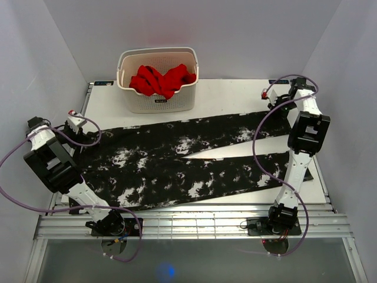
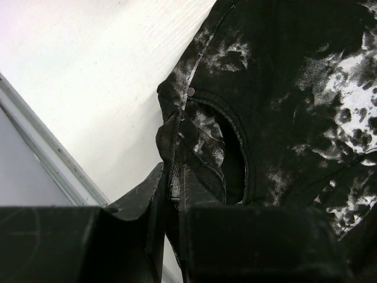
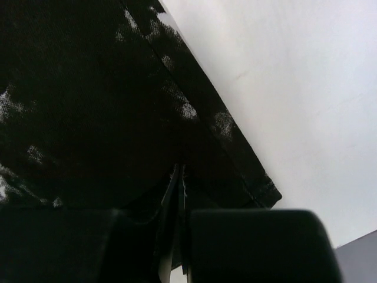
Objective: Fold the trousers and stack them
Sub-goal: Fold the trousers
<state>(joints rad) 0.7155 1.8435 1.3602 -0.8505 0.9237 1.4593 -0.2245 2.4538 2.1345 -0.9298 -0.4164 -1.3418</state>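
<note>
trousers [image 1: 177, 162]: spread flat on the table [image 1: 235, 94], stretching from one gripper to the other
left gripper [image 2: 171, 177]: pinching the waistband corner
right gripper [image 3: 179, 177]: pinching the far leg's hem
handling: likely light, limp, sagging; grip corners, hold taut

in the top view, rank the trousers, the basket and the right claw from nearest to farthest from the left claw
1. trousers: waist end pinched in the left claw, at the left.
2. white basket: at the back, toward the middle.
3. right claw: far right, pinching a leg end.
</note>
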